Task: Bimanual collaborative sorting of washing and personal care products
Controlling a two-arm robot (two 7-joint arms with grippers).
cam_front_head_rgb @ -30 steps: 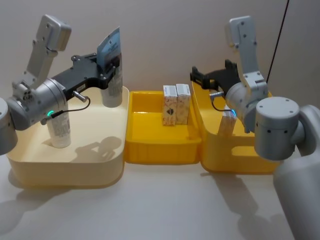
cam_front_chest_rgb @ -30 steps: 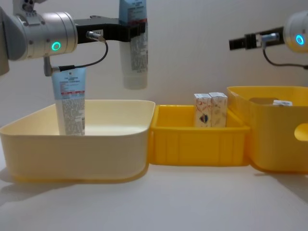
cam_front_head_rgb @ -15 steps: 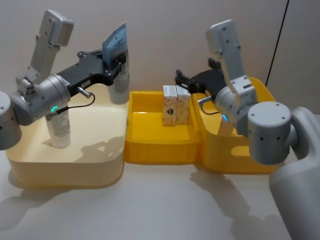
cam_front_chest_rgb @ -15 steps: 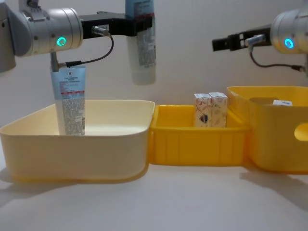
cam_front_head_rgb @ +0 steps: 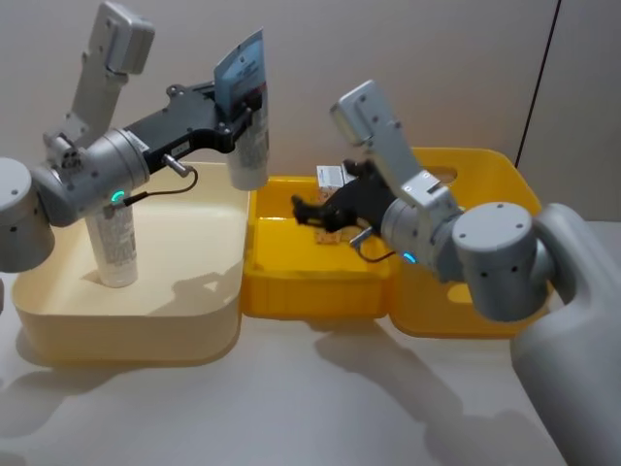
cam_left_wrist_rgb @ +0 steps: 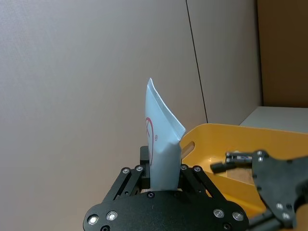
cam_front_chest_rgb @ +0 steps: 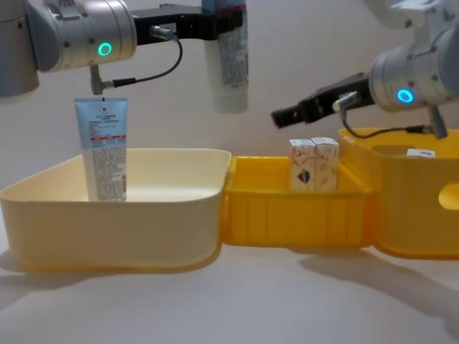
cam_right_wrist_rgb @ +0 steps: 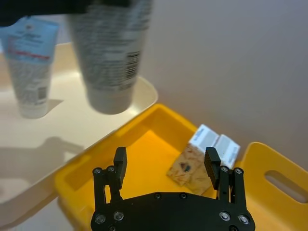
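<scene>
One tube (cam_front_chest_rgb: 232, 68) hangs clamped in the left end effector (cam_front_head_rgb: 241, 121); the right end effector (cam_right_wrist_rgb: 165, 156) gapes near cartons (cam_front_chest_rgb: 313, 165).

We see left gripper (cam_front_head_rgb: 243, 118) clamping pale-blue tube (cam_front_head_rgb: 250, 150) above cream tub (cam_front_head_rgb: 126, 328) far corner; second tube (cam_front_head_rgb: 114, 248) upright inside. Over middle yellow tub (cam_front_head_rgb: 310, 296), right gripper (cam_front_head_rgb: 305, 210), jaws apparently apart; cartons (cam_front_head_rgb: 333, 177) behind.

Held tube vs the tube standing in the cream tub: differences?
The held tube hangs in the air, clamped in the left tool; the standing tube sits in the cream tub, untouched. The held tube is above the tub's right rim; the standing tube is toward its left side. Both are pale blue, crimped end up.
</scene>
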